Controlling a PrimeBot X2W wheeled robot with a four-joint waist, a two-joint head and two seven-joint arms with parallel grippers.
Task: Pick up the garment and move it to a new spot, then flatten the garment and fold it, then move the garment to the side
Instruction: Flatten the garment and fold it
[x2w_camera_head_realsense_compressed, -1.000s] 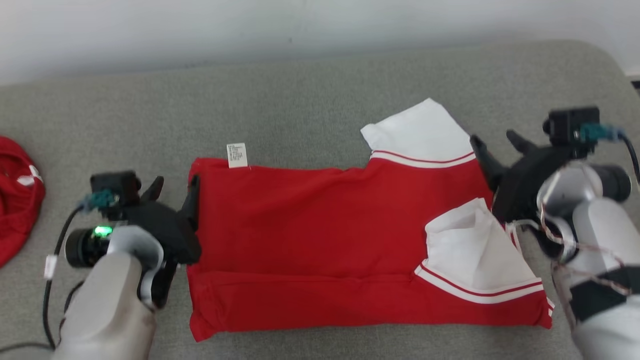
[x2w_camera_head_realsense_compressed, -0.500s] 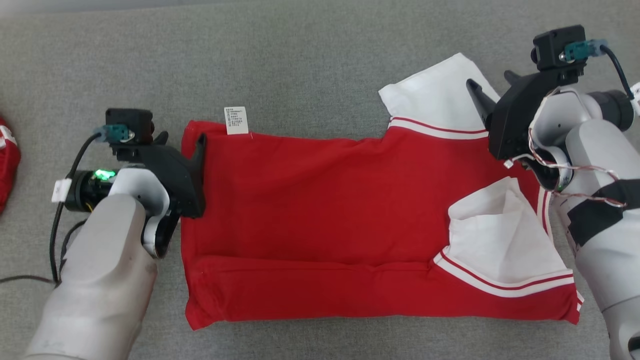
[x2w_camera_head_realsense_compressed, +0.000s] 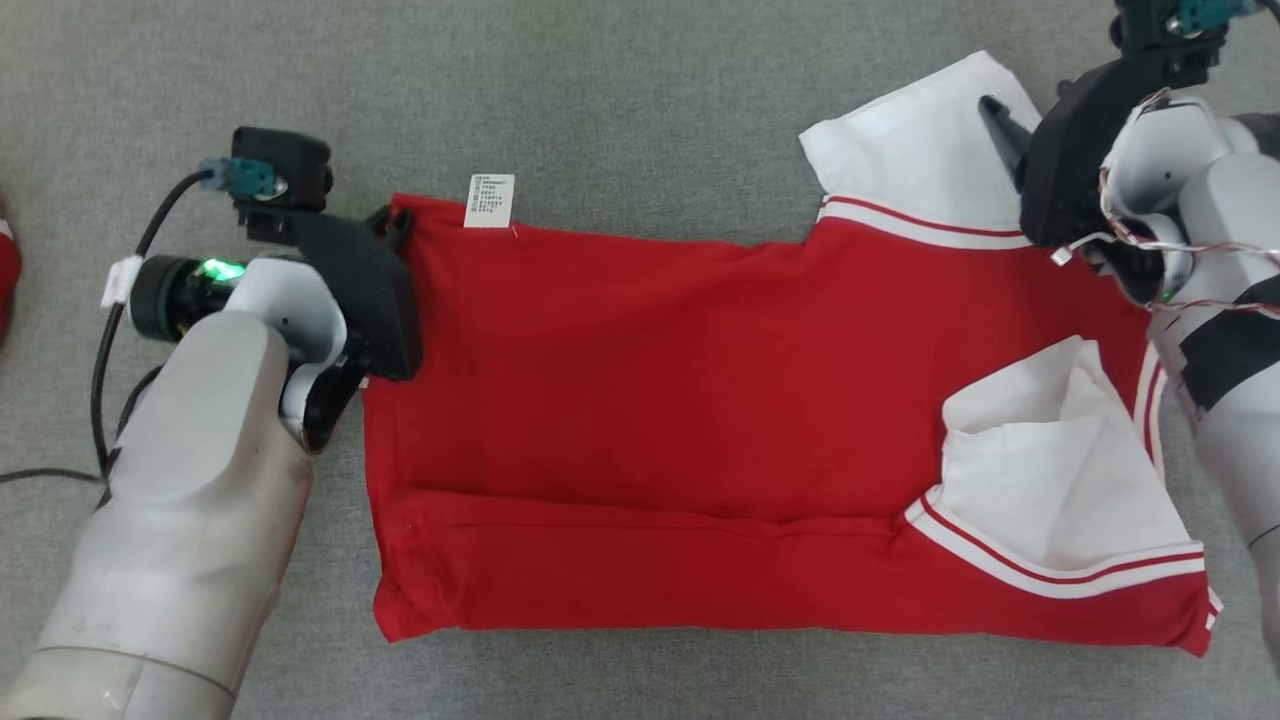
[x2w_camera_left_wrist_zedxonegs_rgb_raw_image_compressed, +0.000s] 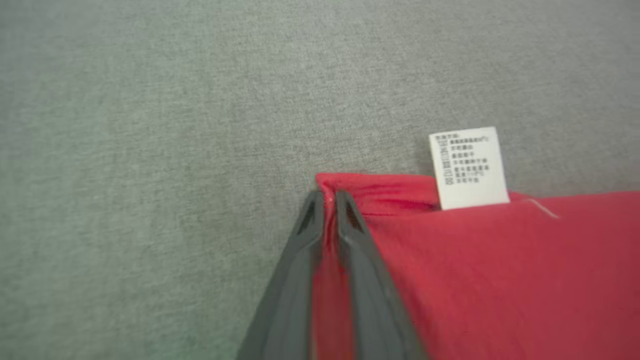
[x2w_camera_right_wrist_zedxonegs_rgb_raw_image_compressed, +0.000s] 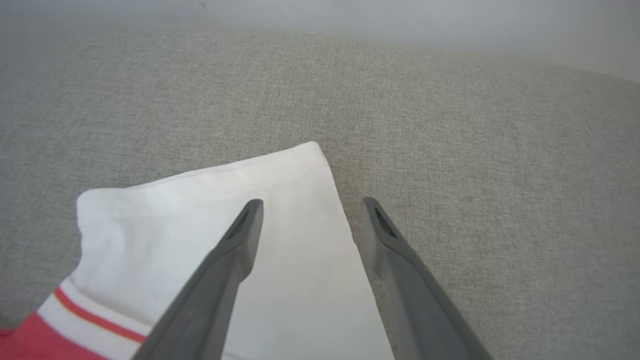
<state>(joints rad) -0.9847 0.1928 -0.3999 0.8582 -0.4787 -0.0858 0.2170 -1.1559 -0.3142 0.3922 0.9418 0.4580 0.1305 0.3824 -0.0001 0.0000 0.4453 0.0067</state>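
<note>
The red garment lies folded flat on the grey cushion, its white care label at the far left corner. My left gripper is at that corner. In the left wrist view its fingers are shut, with the red hem pinched between them beside the label. My right gripper hovers open over the far white sleeve. In the right wrist view its jaws straddle the sleeve's right edge. A second white sleeve is folded onto the red body near the right.
The grey cushion stretches beyond the garment on the far side and in front. Part of another red item shows at the left edge. A black cable loops behind my left wrist. A pale wall stands behind the cushion.
The head camera has tilted down. My left gripper has slid to the garment's far left corner and closed on the hem. My right gripper has stayed open over the far white sleeve.
</note>
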